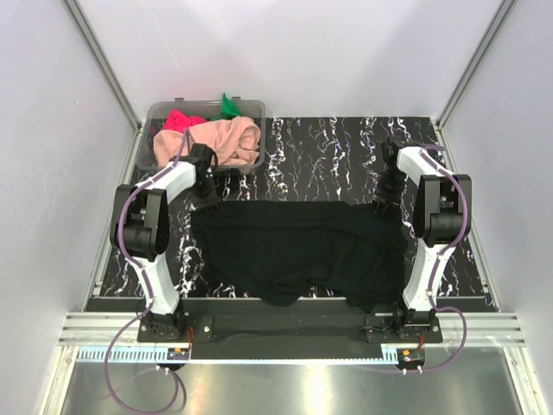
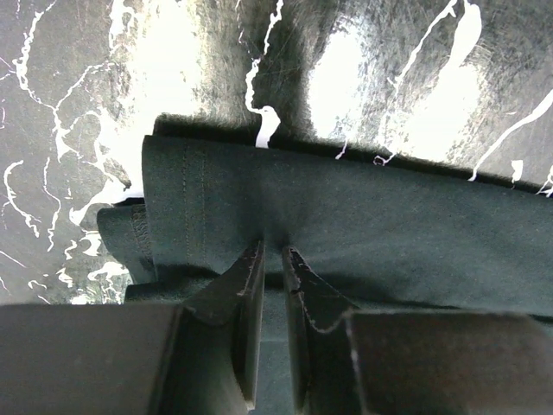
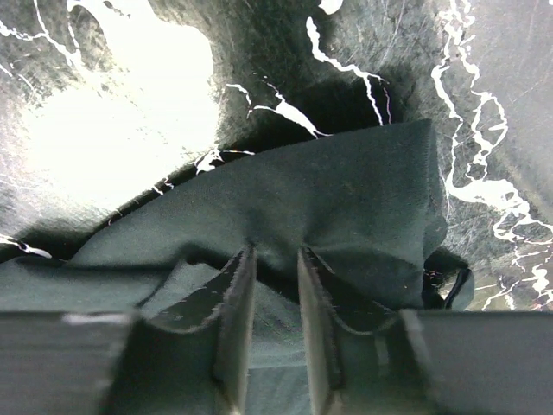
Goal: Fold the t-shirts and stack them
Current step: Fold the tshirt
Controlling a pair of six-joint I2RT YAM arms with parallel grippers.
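A large black t-shirt (image 1: 302, 246) lies spread across the marbled black table, its near edge rumpled. My left gripper (image 1: 207, 201) is at the shirt's far left corner, and in the left wrist view it (image 2: 272, 251) is closing on a pinch of the hemmed cloth (image 2: 389, 225). At the far right corner my right gripper (image 1: 381, 206) is down on the cloth. In the right wrist view it (image 3: 275, 251) is closing on a puckered fold of the shirt (image 3: 346, 199), its fingers still apart. A peach-pink t-shirt (image 1: 226, 138), a pink-red one (image 1: 181, 119) and a green one (image 1: 229, 105) lie bunched in the tub.
A clear plastic tub (image 1: 155, 112) stands at the table's far left corner, just behind the left gripper. White walls with metal rails close in the table on the left, right and back. The arm bases stand on a rail at the near edge.
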